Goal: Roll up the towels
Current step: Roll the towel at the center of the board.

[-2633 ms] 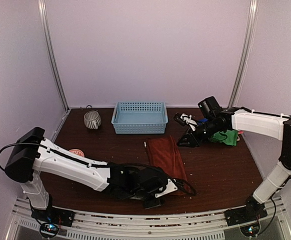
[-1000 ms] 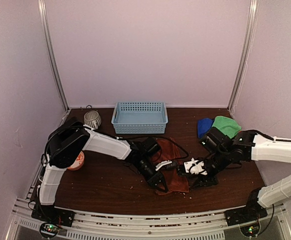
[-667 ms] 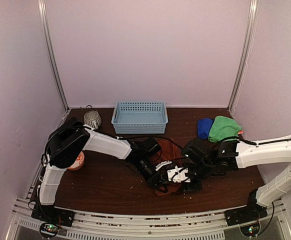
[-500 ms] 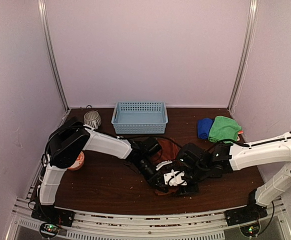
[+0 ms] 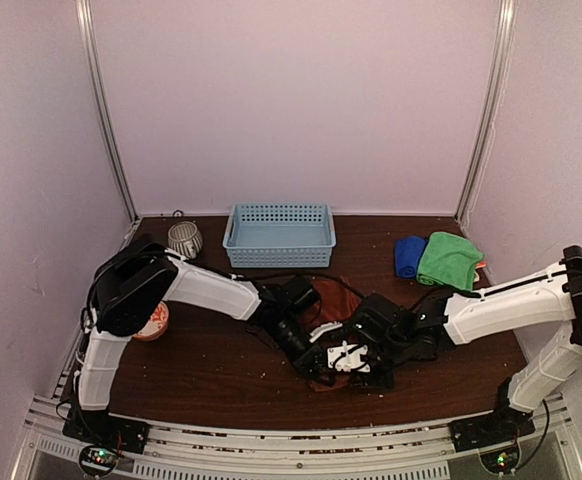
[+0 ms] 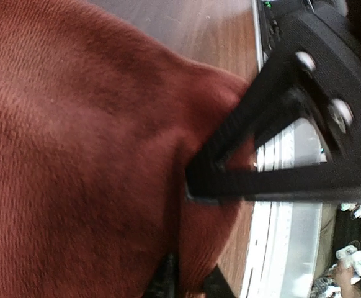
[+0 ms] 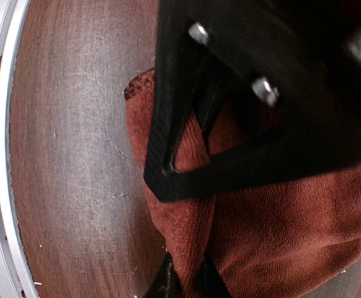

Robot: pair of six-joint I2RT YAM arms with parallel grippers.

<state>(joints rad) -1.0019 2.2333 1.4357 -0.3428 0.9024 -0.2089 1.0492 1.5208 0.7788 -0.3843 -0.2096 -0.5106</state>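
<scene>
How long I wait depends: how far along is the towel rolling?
Done: nothing clearly rolled. In hand: left gripper and right gripper both pinch the rust-red towel at its near end. Left: rolling it, then the green towel and blue towel at back right.

My left pincer [image 5: 313, 366] and right pincer [image 5: 343, 372] crowd together on the rust-red towel [image 5: 338, 297] at front centre, with no gap between them. The lattice basket [image 5: 279, 236] and striped cup [image 5: 183, 239] block the back. The green towel [image 5: 449, 260] and blue towel [image 5: 407, 256] fill the back right. Bare surface [image 5: 211, 368] lies open at front left.
</scene>
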